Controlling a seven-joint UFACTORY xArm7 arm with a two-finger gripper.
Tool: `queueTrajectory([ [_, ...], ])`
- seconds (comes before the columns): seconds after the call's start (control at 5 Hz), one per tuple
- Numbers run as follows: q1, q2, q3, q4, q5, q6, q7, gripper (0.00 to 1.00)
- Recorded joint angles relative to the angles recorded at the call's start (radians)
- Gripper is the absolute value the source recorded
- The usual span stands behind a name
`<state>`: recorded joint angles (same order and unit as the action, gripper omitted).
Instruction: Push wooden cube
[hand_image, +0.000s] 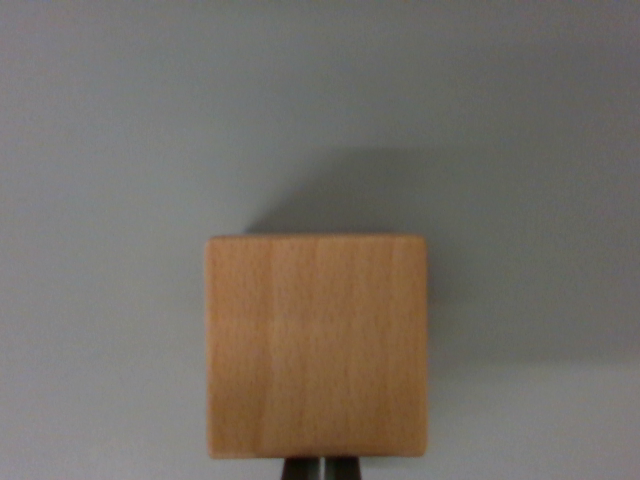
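A light wooden cube (316, 345) fills the lower middle of the wrist view, resting on a plain grey surface (120, 150). Only the dark tips of my gripper (322, 469) show at the bottom edge, directly against the cube's near side. The two fingertips (303, 470) stand close together with just a thin pale line between them, and nothing is held. The cube throws a soft shadow up and toward the wrist view's right.
Bare grey surface surrounds the cube on the left, right and far side. No other objects or edges appear.
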<state>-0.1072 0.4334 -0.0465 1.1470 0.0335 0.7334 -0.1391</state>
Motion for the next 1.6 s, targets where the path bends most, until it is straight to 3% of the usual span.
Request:
queueTrajectory([
  [0.2,0.0000,0.000,0.000,0.000,0.0000,0.000,0.000,1.00],
  [0.4,0.0011,0.029,0.002,0.047,0.0003,0.018,0.003,1.00],
  [0.6,0.0011,0.029,0.002,0.047,0.0003,0.018,0.003,1.00],
  [0.8,0.0022,0.058,0.003,0.094,0.0007,0.035,0.006,1.00],
  [1.0,0.0022,0.058,0.003,0.094,0.0007,0.035,0.006,1.00],
  [1.2,0.0032,0.085,0.004,0.137,0.0010,0.051,0.009,1.00],
  [1.4,0.0032,0.085,0.004,0.137,0.0010,0.051,0.009,1.00],
  [1.6,0.0041,0.109,0.006,0.174,0.0013,0.065,0.012,1.00],
])
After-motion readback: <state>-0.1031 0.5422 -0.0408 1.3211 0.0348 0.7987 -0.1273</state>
